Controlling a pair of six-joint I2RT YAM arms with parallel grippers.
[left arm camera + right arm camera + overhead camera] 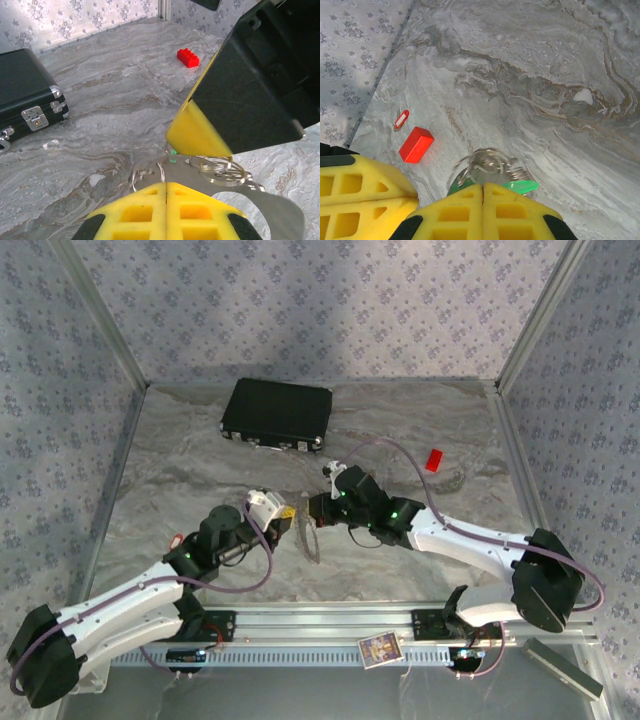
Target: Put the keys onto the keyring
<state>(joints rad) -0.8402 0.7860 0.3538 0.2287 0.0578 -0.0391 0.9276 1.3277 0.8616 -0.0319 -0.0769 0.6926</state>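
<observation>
A black case (277, 413) with silver latches and corner caps lies shut and flat on the far part of the marbled grey surface (180, 470). A red studded brick (433, 459) sits well to the right of the case and a little nearer. A small printed card (380, 649) rests against the metal rail (300, 625), far nearer than the case. Patterned walls (300, 300) rise behind the case.
</observation>
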